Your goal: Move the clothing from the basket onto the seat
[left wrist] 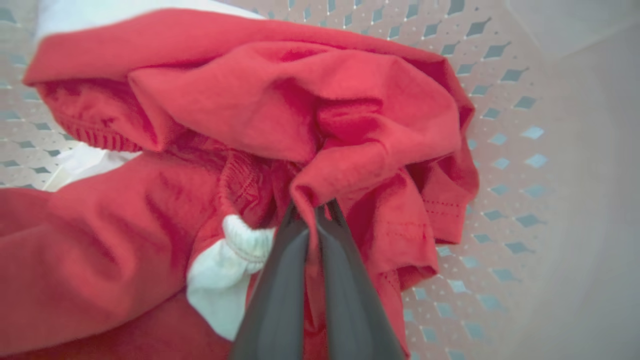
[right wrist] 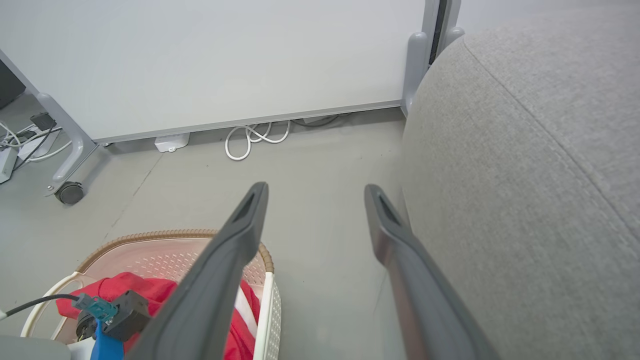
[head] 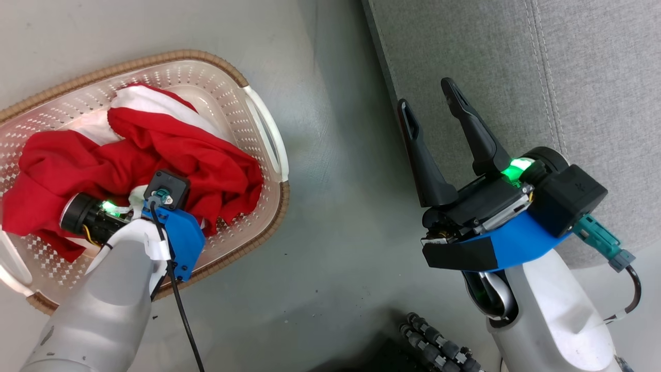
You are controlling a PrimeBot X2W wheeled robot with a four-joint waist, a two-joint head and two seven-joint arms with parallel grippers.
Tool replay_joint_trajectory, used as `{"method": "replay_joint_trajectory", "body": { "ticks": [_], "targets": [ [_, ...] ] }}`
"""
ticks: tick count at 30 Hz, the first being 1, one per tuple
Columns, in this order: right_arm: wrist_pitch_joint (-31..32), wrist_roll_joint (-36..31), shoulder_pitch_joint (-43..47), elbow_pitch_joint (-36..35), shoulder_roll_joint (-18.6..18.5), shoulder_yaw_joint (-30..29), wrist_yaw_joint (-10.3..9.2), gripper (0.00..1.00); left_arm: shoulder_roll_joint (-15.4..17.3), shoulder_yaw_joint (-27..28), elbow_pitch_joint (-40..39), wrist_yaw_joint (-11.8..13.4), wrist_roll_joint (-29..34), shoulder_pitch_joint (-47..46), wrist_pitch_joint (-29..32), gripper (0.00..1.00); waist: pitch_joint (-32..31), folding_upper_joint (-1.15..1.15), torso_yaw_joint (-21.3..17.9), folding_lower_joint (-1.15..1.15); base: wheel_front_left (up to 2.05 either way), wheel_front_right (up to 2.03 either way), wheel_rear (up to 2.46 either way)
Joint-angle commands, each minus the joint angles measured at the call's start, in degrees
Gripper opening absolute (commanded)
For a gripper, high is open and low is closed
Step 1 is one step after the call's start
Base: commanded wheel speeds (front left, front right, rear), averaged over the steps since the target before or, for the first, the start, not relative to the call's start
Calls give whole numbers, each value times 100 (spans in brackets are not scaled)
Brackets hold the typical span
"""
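The red clothing (head: 170,155) with its white bands lay heaped in the basket (head: 266,134), which stood on the grey floor (head: 335,232) to the left of the seat (head: 516,62) and apart from it. The left gripper (left wrist: 314,206) was down inside the basket. In the left wrist view its two dark fingers (left wrist: 277,285) were pressed close together on a fold of red cloth, with a strip of the fabric running down between them, and a white ribbed cuff (left wrist: 247,237) sat just beside one finger. In the head view the left wrist was sunk among the garments, its fingertips hidden by the fabric. The right gripper (head: 425,93) hung near the seat's edge, its fingers (head: 428,170) spread well apart and holding nothing. The right wrist view showed the seat's rounded corner to the right, the basket low on the left, and beyond them a white panel (right wrist: 225,60) on a wheeled frame, with a white cable (right wrist: 250,142) looped on the floor at its foot
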Motion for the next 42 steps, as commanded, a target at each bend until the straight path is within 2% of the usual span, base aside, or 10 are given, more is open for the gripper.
{"method": "replay_joint_trajectory", "body": {
  "ticks": [1,11,25,33,42],
  "targets": [
    [-29,-20,-69,11,-6,-8,1,100,-6,-31,15,-5,-40,-92,-28,0,-22,0,7,0,0,0,0],
    [-28,-246,-54,222,-7,-111,1,100,-255,-164,55,-5,-397,64,-176,0,-567,0,268,0,0,0,0],
    [-27,-633,403,904,-11,-302,1,100,-735,-671,-352,-5,-1090,567,-479,0,-2362,0,982,0,0,0,0],
    [-1,-787,871,1255,-11,-488,1,100,-859,-1108,-777,-5,-1531,859,-590,0,-3404,0,1395,0,0,0,0],
    [234,-897,1383,1258,-12,-696,1,100,-940,-1631,-1361,-5,-1932,773,-626,0,-4236,0,1895,0,0,0,0]
  ]
}}
